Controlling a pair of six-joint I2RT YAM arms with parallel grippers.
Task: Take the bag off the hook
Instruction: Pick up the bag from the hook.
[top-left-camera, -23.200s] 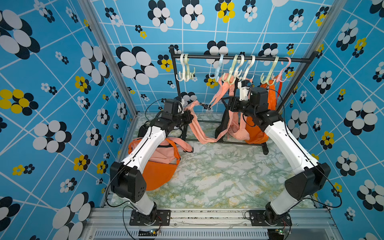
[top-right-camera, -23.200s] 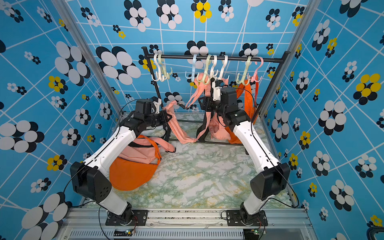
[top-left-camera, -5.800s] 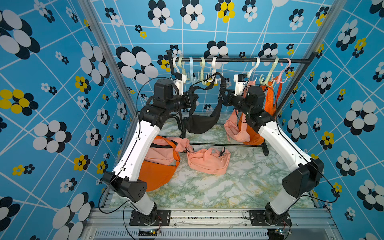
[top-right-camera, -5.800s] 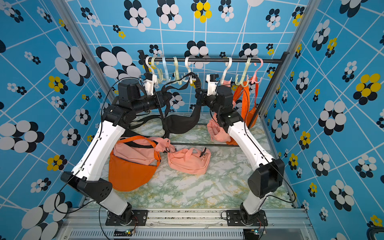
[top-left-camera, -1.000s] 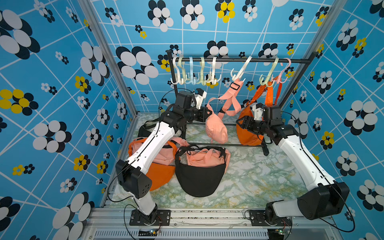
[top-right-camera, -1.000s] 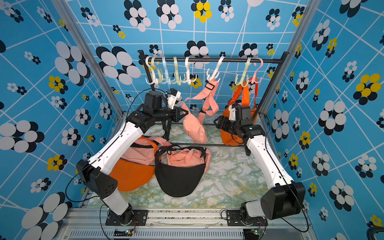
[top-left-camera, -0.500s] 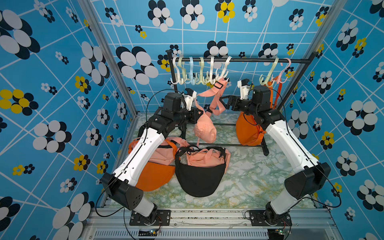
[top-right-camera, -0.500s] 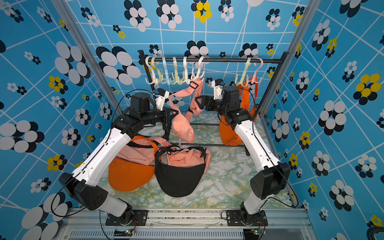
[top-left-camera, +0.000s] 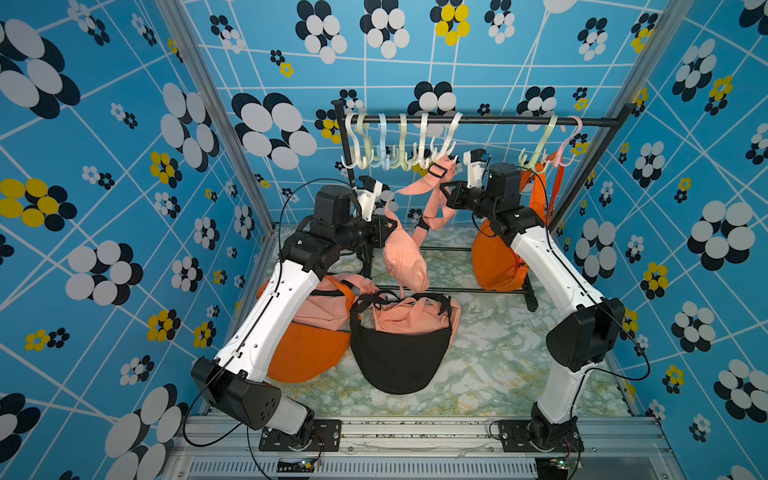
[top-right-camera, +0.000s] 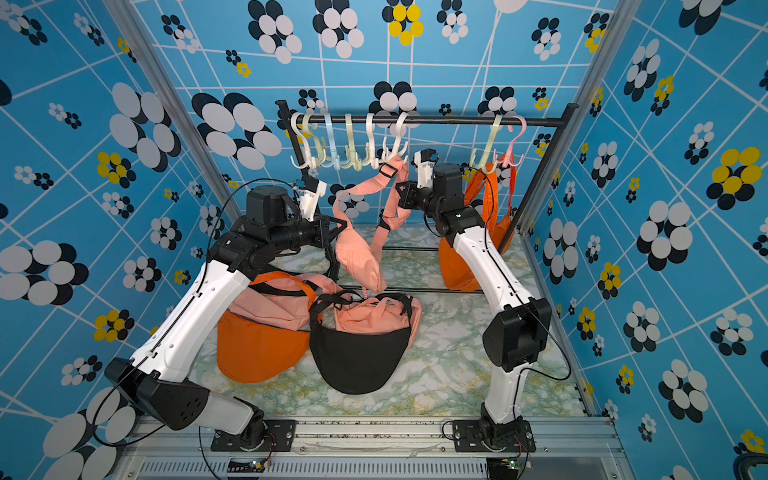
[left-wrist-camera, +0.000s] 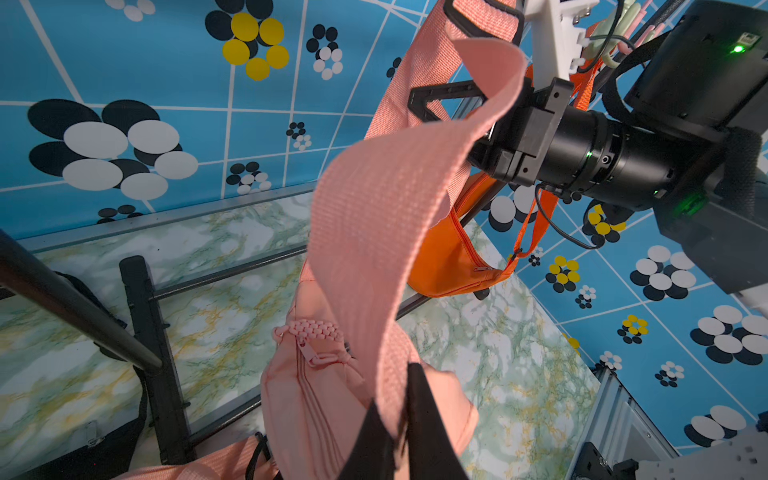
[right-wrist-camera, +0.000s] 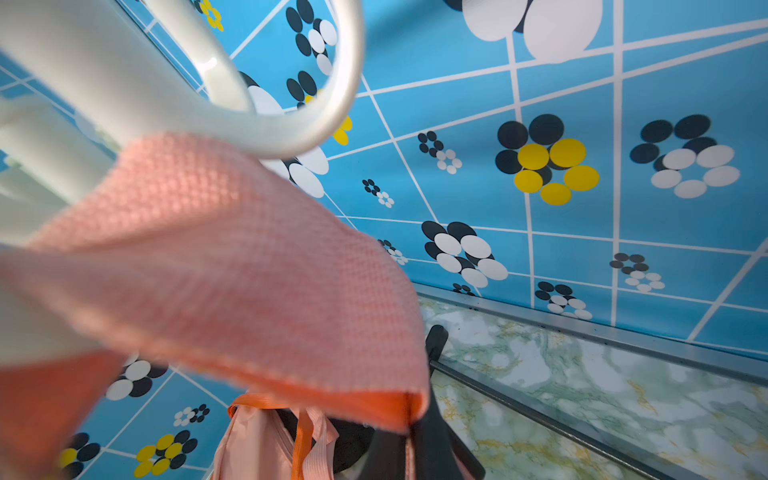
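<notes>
A salmon-pink bag (top-left-camera: 405, 259) (top-right-camera: 359, 257) hangs in the air in front of the rack. Its strap (top-left-camera: 415, 187) runs up to the lower prongs of a white hook (top-left-camera: 448, 139) (top-right-camera: 398, 137) on the black rail (top-left-camera: 498, 121). I cannot tell whether the strap still rests on a prong. My left gripper (top-left-camera: 388, 227) (left-wrist-camera: 399, 415) is shut on the strap just above the bag body (left-wrist-camera: 316, 399). My right gripper (top-left-camera: 446, 195) (right-wrist-camera: 409, 440) is shut on the strap's other run, right under the hook (right-wrist-camera: 291, 124).
An orange bag (top-left-camera: 494, 262) hangs from hooks at the rail's right end. Several empty hooks (top-left-camera: 382, 145) crowd the rail's left end. On the marble table (top-left-camera: 498, 365) lie a black bag (top-left-camera: 399, 353), a pink bag (top-left-camera: 411, 318), an orange bag (top-left-camera: 307, 353) and another pink bag (top-left-camera: 324, 307).
My left gripper has carried the pink bag leftward. The right arm rose from the orange bag to the strap, stood open beside it, and has now shut on it.
</notes>
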